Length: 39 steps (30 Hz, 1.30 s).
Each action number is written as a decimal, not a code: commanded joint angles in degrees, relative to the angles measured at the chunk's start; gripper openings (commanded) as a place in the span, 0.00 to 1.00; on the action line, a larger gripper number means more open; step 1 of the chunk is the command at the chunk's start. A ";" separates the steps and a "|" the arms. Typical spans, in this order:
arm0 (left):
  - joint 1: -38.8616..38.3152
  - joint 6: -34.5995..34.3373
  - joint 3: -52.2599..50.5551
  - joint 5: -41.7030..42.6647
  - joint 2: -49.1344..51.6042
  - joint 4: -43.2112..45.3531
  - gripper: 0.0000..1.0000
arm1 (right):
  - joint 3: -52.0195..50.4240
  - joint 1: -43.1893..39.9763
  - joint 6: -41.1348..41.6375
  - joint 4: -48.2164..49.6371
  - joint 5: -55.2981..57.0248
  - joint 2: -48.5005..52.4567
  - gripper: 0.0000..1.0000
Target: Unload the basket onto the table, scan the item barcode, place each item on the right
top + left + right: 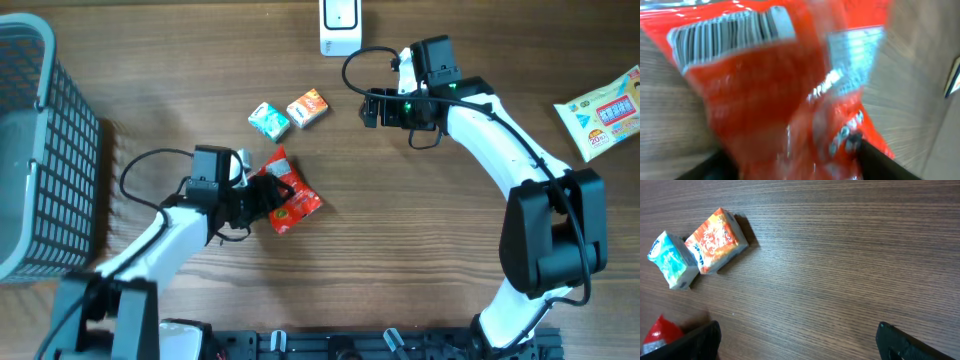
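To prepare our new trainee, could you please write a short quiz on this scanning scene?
1. True or false: the barcode of the red packet shows in the left wrist view.
2. What lies right beside the teal pack? A orange pack; B wipes pack; C basket.
3. Which gripper is open and empty?
Key: 1 true; 2 A; 3 the right gripper.
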 commanded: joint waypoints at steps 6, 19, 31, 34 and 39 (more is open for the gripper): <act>0.17 -0.48 0.63 1.09 1.64 -2.82 0.27 | 0.17 0.22 0.35 0.11 0.55 -0.44 1.00; -0.52 3.13 29.24 -26.75 -3.50 -45.29 0.04 | 0.17 0.22 0.37 0.11 0.55 -0.44 1.00; -9.51 -13.57 36.26 -55.54 10.71 -65.16 0.04 | 0.17 0.22 0.37 0.11 0.55 -0.44 1.00; -14.60 -13.62 36.26 -55.71 20.87 -64.83 0.10 | 0.17 0.22 0.37 0.11 0.55 -0.44 1.00; -24.79 -13.57 38.01 -50.36 24.26 -61.16 0.61 | 0.17 0.22 0.37 0.11 0.55 -0.44 1.00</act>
